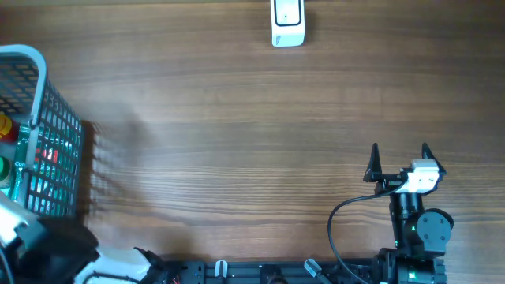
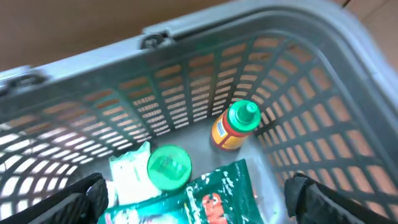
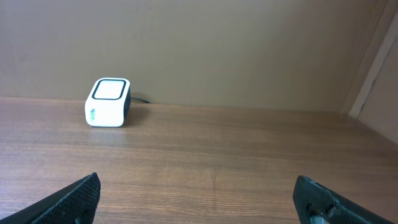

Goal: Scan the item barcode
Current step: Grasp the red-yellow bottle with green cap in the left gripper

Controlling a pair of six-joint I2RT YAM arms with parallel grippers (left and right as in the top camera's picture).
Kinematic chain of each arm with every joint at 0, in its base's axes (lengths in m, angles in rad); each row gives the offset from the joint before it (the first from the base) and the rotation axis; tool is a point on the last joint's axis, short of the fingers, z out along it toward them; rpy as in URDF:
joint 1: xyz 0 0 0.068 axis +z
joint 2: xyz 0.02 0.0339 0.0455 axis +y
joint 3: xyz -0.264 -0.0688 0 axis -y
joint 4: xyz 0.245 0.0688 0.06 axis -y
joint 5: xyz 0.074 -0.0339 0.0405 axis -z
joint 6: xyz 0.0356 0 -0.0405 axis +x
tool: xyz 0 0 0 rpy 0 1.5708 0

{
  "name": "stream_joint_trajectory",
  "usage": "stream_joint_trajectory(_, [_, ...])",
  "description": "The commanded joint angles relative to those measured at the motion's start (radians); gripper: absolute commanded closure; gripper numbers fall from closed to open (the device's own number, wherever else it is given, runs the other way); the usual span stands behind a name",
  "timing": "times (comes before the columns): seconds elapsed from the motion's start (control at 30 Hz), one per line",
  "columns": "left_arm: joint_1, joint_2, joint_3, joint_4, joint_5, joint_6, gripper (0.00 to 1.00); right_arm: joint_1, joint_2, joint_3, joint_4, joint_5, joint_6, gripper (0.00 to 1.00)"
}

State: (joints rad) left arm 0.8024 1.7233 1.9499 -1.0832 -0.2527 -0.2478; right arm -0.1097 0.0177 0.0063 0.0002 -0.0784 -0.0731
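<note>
The grey mesh basket (image 1: 47,134) stands at the table's left edge. In the left wrist view it holds a green foil packet (image 2: 217,193), a white container with a green lid (image 2: 168,167) and a yellow-orange bottle with a green cap (image 2: 233,127). My left gripper (image 2: 199,196) hangs open above the basket (image 2: 186,81), holding nothing. The white barcode scanner (image 1: 287,22) sits at the far edge, and also shows in the right wrist view (image 3: 107,102). My right gripper (image 1: 400,154) rests open and empty at the near right (image 3: 198,190).
The left arm fills the near left corner beside the basket. A black cable (image 1: 339,221) loops by the right arm. A wall rises behind the scanner (image 3: 217,43).
</note>
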Motion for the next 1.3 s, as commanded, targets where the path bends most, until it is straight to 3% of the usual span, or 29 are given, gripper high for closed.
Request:
stream_joint_trajectory(0.0, [0.004,0.105,0.000,0.049,0.053,0.063,0.02,-0.006,-0.004,-0.001,0.003,-0.011,-0.006,0.00])
stream_joint_trajectory(0.2, [0.004,0.294,0.000,0.231,0.063,0.153,0.03,-0.006,-0.004,-0.001,0.003,-0.011,-0.006,0.00])
stream_joint_trajectory(0.5, [-0.027,0.436,0.000,0.320,0.184,0.270,0.04,-0.006,-0.004,-0.001,0.003,-0.011,-0.006,0.00])
stream_joint_trajectory(0.77, [-0.051,0.469,0.000,0.335,0.185,0.274,0.36,-0.006,-0.004,-0.001,0.003,-0.011,-0.006,0.00])
stream_joint_trajectory(1.03, [-0.083,0.403,0.001,0.336,0.184,0.266,0.48,-0.006,-0.004,-0.001,0.003,-0.011,-0.006,0.00])
stream_joint_trajectory(1.13, [-0.084,0.356,0.001,0.319,0.184,0.262,0.60,-0.006,-0.004,-0.001,0.003,-0.011,-0.006,0.00])
stream_joint_trajectory(1.27, [-0.088,0.256,0.001,0.294,0.184,0.206,0.63,-0.006,-0.004,-0.001,0.003,-0.011,-0.006,0.00])
